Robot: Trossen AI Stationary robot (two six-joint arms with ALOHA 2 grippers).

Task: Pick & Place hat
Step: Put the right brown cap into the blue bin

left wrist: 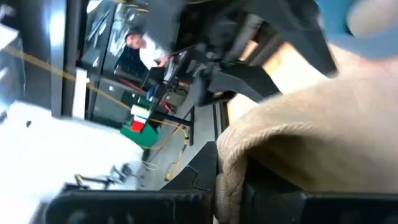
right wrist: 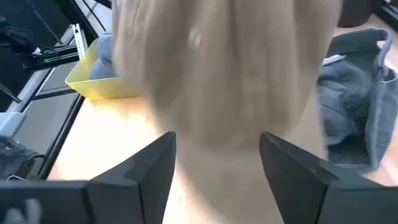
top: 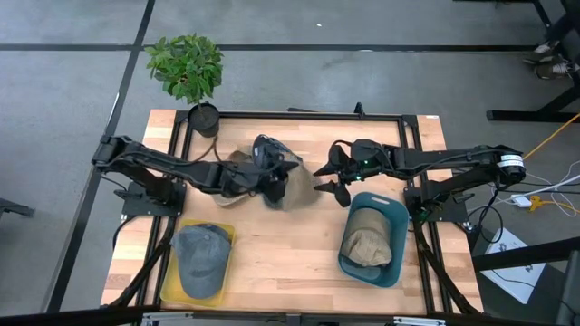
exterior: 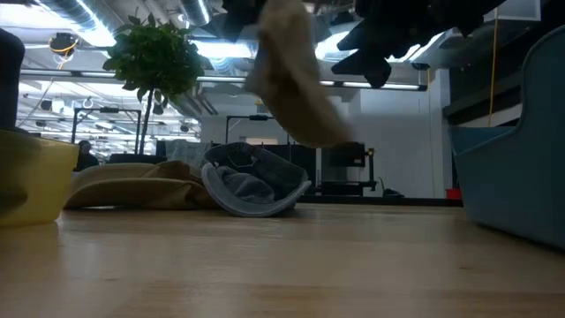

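A tan hat (top: 297, 186) hangs in the air over the middle of the table, with my left gripper (top: 276, 188) shut on it. In the low view the tan hat (exterior: 296, 88) is clear of the wood. My right gripper (top: 324, 181) stands open just to the hat's right; in its wrist view the right gripper (right wrist: 217, 162) has its fingers spread in front of the cloth (right wrist: 224, 74) without plainly touching it. A grey hat (exterior: 252, 181) and another tan one (exterior: 132, 185) lie on the table behind. My left gripper pinches the tan hat by a rolled edge of its cloth (left wrist: 227, 177) between the two fingers. It comes at the hat nearly level, from the table's left. The hat is lifted clear and droops below the hold (exterior: 309, 115).
A yellow bin (top: 170, 272) at the near left holds a grey cap (top: 201, 258). A blue bin (top: 399, 222) at the near right holds a tan cap (top: 367, 240). A potted plant (top: 188, 68) stands at the far left corner. Bare wood lies between the bins.
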